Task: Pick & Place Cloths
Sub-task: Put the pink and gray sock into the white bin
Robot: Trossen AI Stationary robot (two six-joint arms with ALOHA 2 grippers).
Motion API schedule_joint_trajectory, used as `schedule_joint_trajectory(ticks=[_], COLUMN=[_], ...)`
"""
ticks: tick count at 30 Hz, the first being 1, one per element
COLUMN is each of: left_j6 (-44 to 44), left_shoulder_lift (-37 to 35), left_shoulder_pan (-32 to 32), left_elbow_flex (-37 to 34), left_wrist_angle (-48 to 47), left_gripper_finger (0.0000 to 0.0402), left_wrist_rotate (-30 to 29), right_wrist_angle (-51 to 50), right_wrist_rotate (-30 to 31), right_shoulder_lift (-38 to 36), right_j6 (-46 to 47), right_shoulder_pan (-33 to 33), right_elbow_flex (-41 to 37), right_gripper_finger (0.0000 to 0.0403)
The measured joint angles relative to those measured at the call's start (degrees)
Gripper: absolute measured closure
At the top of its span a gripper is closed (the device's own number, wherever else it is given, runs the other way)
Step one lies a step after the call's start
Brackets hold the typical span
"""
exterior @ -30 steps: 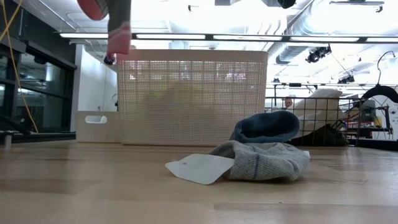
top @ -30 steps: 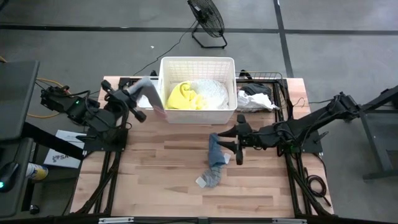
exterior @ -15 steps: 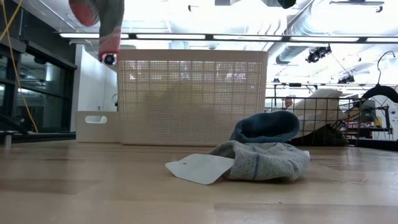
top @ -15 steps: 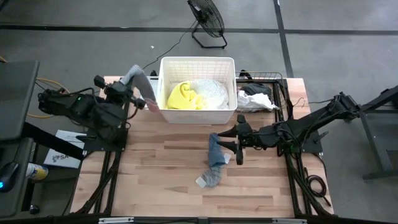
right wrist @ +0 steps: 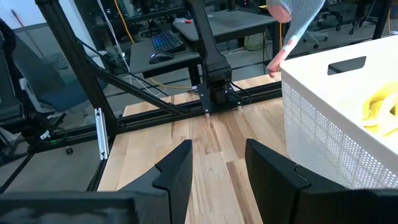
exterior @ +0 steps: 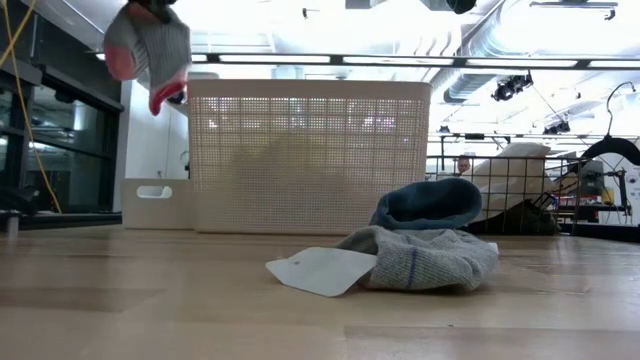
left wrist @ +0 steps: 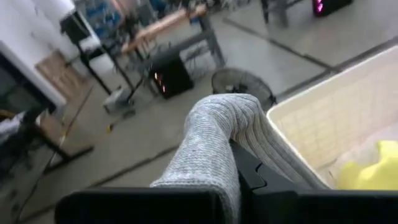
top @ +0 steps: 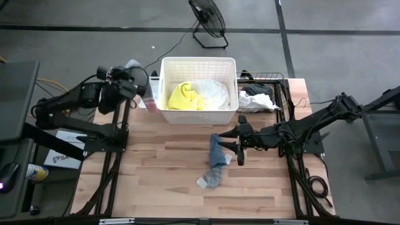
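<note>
Two arms in the high view: at upper left, left gripper pinching a grey sock with a pink toe, held just outside the left wall of the white basket; at centre right, right gripper high over the table, fingers parted with nothing between them, right beside a blue-grey cloth lying crumpled at centre frame. Inside the basket, a yellow cloth and a white cloth; beyond its right wall, more white and dark fabric in a wire rack. Low view next: grey sock hanging at upper left, clear of the tabletop and above the basket rim, pink toe lowest; blue-grey cloth heaped at centre right with a pale tag lying against it. Left wrist view: ribbed sock draped over the closed dark fingers, basket corner at right with yellow showing inside. Right wrist view: both fingers spread over bare wood, basket wall at right, sock dangling at top. Judged from the sag and folds: light, limp, no stiffness, not fragile, likely to swing and catch on the rim. Best hold on the heaped cloth probably a raised fold near the top of the bunch, never the flat tag.
</note>
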Motion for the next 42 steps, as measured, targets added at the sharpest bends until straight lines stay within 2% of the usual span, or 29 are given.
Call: schedule_joint_trajectory(ticks=[4, 12, 15, 20, 26, 34, 42], left_j6=[0.2, 0.5, 1.5, 8.4, 17.1, 18.2, 19.6], left_shoulder_lift=[0.3, 3.0, 4.5, 7.6, 10.5, 13.5, 15.9], left_shoulder_pan=[6.9, 19.2, 22.1, 25.0, 29.3, 37.8, 42.1], left_elbow_flex=[0.0, 0.0, 0.0, 0.0, 0.0, 0.0, 0.0], left_wrist_angle=[-0.3, -3.7, -3.5, 1.2, 8.2, 8.5, 8.9], left_gripper_finger=[0.0401, 0.0401, 0.0401, 0.0401, 0.0401, 0.0401, 0.0401], left_wrist_rotate=[5.8, 11.4, 13.7, 19.7, 31.4, 45.5, 57.3], right_wrist_angle=[0.0, 0.0, -0.1, -0.2, -0.2, -0.2, -0.2], right_wrist_rotate=[0.0, 0.0, 0.0, 0.0, 0.0, 0.0, 0.0], right_shoulder_lift=[0.0, 0.0, 0.0, 0.0, 0.0, 0.0, 0.0], right_j6=[0.0, -0.1, -0.1, -0.1, 0.0, 0.1, 0.2], right_shoulder_pan=[0.0, 0.0, 0.0, 0.0, 0.0, 0.0, 0.0], right_elbow_flex=[0.0, 0.0, 0.0, 0.0, 0.0, 0.0, 0.0], right_gripper_finger=[0.0263, 0.0263, 0.0263, 0.0263, 0.0263, 0.0263, 0.0263])
